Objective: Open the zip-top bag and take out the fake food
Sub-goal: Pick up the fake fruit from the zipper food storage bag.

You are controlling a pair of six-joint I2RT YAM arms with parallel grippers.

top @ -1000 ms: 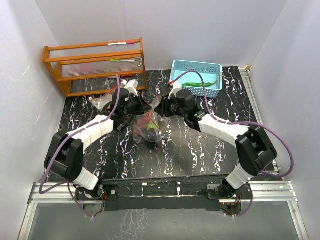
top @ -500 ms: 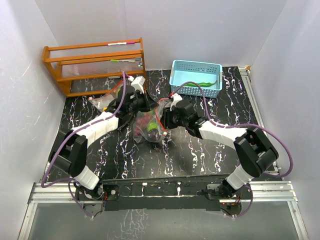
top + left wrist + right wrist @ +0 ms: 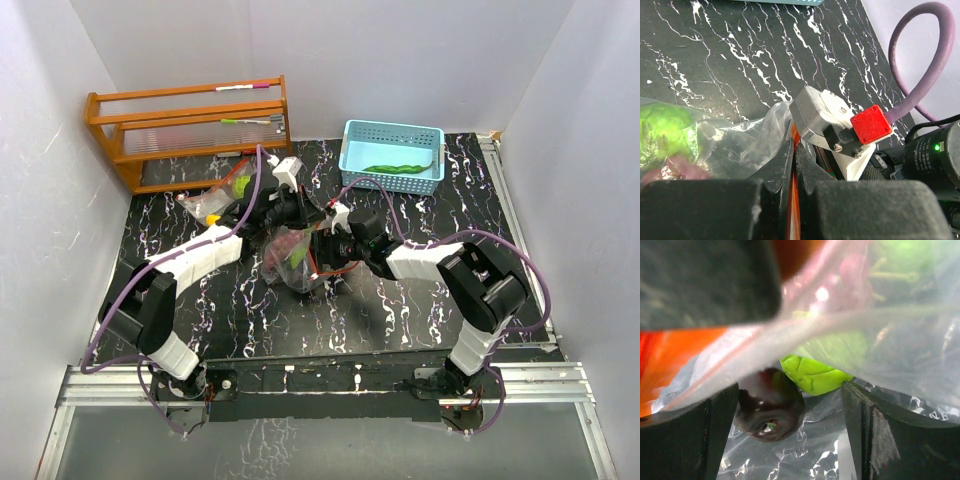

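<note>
Spreading wide inside the zip-top bag, right hand has advanced; left hand stays pinching it.

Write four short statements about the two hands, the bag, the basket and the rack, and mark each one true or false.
1. The left hand is shut on the clear zip-top plastic bag. True.
2. The right hand is shut on the dark round piece. False: its fingers stand wide apart, with that piece between them.
3. The light-blue plastic basket holds a long green vegetable. True.
4. The orange wooden rack stands at the table's near right corner. False: it stands at the far left, against the back wall.
</note>
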